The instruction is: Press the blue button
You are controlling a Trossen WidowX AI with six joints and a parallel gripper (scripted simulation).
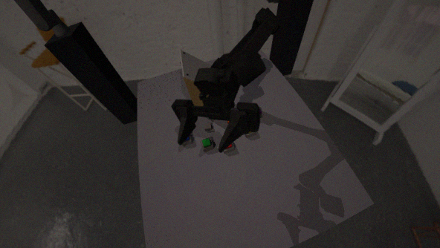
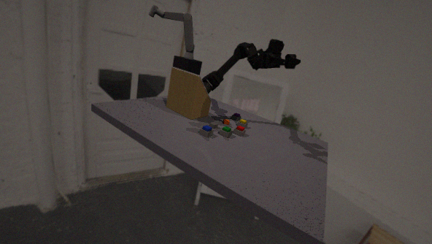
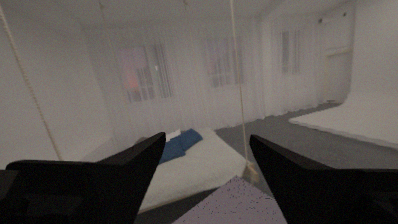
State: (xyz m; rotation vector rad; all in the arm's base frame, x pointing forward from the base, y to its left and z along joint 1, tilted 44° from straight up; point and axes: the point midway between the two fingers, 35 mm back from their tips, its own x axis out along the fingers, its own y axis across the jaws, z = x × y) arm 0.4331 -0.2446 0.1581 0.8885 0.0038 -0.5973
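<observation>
High above the grey table (image 2: 263, 172), the gripper (image 2: 292, 61) hangs with its jaws spread wide and nothing between them — the wrist view looks past the two dark, wedge-shaped fingers at the room, not at any button, so the arm seems parked level before any descent. Down on the speckled, matte tabletop sits the blue button (image 2: 206, 128), a small square cap on a pale grey base, at the near-left end of a tight cluster beside the green button (image 2: 226, 129) and red button (image 2: 240, 128). Orange, yellow and purple pieces lie just behind. Such close spacing probably calls for a narrow approach — closing the jaws first would, I judge, spare the neighbours. A tan, slanted-faced base block (image 2: 187, 93) carries the arm.
</observation>
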